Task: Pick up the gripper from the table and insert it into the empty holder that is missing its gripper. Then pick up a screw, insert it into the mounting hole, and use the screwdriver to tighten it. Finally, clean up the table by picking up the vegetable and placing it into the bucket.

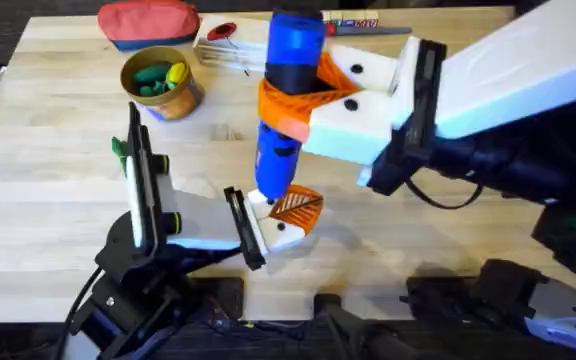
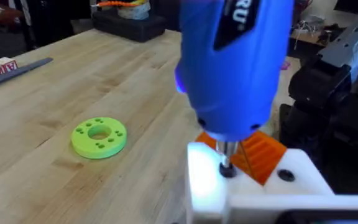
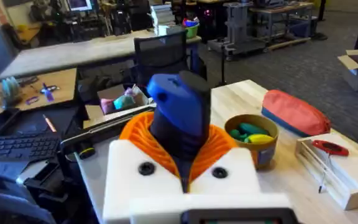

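Observation:
My right gripper [image 1: 298, 100] is shut on the blue screwdriver [image 1: 288, 70], holding it upright over the table's middle. Its thin metal tip presses into a dark spot [image 2: 227, 169] on the white holder [image 2: 303, 177], either a screw head or a hole. The holder sits at the end of my left gripper [image 1: 283, 220]. The orange ribbed gripper [image 2: 265, 152] is seated in the holder beside the tip. A dark-green vegetable [image 1: 118, 147] peeks out from behind my left arm. The yellow-orange bucket [image 1: 158, 82] stands at the back left with green and yellow pieces inside.
A red zip pouch [image 1: 148, 20] lies behind the bucket. A red-handled screwdriver [image 1: 223, 32] rests on a flat white box [image 1: 233, 55] at the back. A yellow-green disc with holes [image 2: 98, 137] lies on the wood beyond the holder. A tool with a long grey blade lies along the far edge.

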Controlling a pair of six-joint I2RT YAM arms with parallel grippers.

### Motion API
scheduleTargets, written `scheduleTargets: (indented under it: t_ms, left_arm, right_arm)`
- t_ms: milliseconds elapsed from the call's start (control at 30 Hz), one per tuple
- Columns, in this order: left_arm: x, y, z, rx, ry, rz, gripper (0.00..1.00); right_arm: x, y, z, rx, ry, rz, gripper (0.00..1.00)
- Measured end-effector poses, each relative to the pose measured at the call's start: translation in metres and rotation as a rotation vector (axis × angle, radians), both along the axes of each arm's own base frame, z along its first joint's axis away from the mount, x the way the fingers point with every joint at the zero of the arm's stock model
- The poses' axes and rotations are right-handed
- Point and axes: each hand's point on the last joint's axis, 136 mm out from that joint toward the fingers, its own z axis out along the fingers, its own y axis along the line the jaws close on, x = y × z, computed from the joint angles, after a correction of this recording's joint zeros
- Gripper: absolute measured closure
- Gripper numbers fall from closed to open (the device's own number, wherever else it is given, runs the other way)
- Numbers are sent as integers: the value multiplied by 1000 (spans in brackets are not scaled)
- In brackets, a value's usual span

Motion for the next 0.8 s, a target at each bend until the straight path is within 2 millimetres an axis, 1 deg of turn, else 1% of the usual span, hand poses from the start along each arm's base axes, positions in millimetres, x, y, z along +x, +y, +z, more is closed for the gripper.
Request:
scheduleTargets:
  t_ms: [800]
  left_arm:
    - [0,0,0,0,0,0,984]
  right_arm:
    - [-4,-4,-1,-12,3,0,994]
